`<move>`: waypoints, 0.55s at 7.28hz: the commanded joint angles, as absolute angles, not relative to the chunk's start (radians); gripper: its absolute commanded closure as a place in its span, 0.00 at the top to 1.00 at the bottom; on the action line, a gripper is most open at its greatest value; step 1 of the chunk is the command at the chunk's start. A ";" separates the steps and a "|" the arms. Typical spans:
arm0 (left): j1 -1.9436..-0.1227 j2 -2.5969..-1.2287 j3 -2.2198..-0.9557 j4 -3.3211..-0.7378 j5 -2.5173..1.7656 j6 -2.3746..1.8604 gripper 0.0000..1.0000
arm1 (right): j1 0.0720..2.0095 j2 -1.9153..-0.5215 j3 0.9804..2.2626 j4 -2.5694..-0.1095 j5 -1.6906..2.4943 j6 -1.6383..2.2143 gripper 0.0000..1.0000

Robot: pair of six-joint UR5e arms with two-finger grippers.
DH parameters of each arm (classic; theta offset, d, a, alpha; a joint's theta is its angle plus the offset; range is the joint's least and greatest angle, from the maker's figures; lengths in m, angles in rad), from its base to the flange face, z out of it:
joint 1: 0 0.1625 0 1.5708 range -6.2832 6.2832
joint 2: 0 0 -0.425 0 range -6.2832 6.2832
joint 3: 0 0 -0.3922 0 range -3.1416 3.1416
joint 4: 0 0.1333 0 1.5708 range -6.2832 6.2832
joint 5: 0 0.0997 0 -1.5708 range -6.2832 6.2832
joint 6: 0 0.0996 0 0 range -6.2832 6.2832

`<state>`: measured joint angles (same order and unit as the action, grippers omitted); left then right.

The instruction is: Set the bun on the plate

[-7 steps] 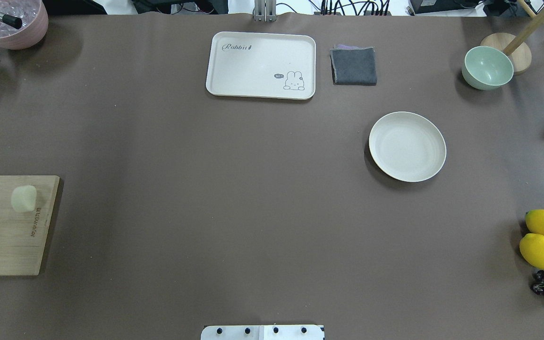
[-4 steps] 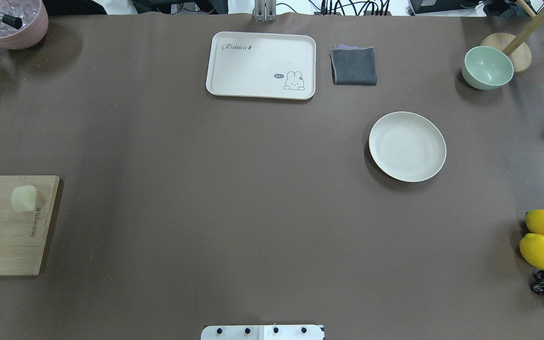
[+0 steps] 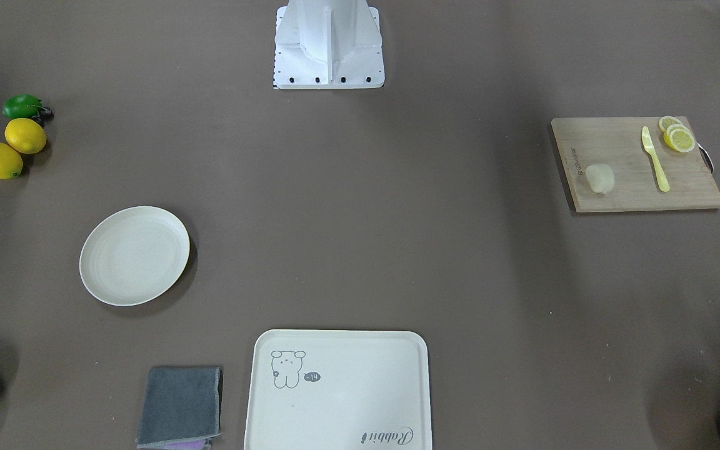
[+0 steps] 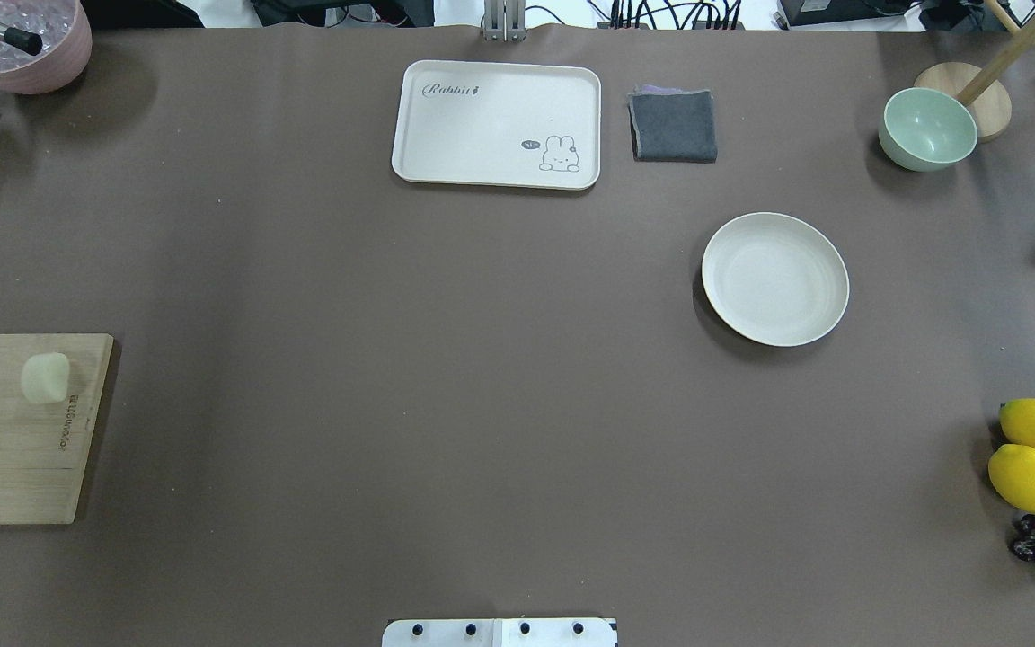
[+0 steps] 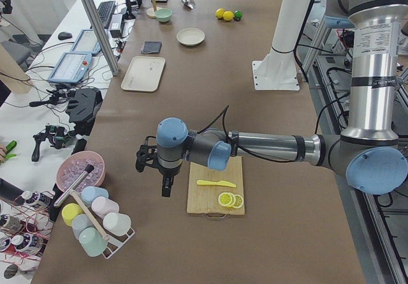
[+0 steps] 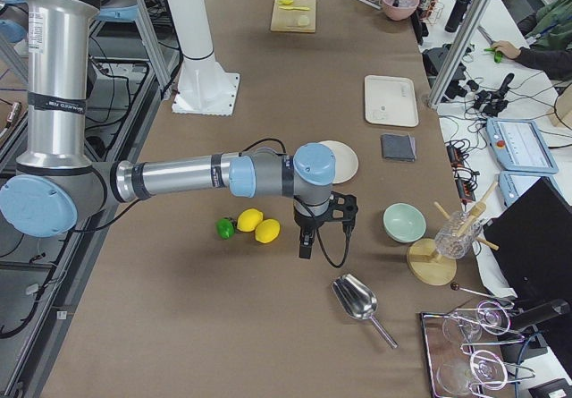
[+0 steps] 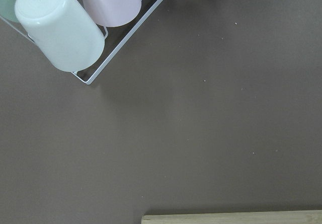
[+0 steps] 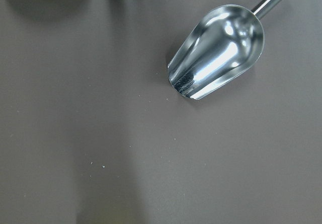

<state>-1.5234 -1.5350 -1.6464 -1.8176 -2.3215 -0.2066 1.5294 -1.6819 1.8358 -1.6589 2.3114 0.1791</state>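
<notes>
Bun (image 4: 44,377): on the wooden board (image 4: 10,449) by the surface's left edge, at the board's end nearer the middle
Plate (image 4: 774,279): right half of the surface, well apart from the bun
Left hand (image 5: 166,187): hangs just beside the board, plainly the nearer one; open or closed, I cannot tell
Right hand (image 6: 305,244): near the right edge, over the steel scoop (image 8: 216,50); its grip I cannot tell either
Bun's axis: blocky lump, no clear long side
Writing: tray (image 4: 482,126) reads "Rabbit", with "hi" in a bubble; the board's lettering is too small to read

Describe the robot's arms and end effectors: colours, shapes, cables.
The left arm and right arm are silver tubes with pale blue joint caps. The left end effector and right end effector are black, with black cables looping at the wrists.
</notes>
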 commanded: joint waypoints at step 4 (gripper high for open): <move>-1.480 -1.568 -1.617 -1.830 -2.330 -0.210 0.98 | 1.532 -1.692 1.836 -1.657 2.348 0.198 1.00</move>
<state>-1.4994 -1.5542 -1.6225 -1.8268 -2.3285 -0.2070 1.5311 -1.6897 1.8358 -1.6568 2.3373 0.1978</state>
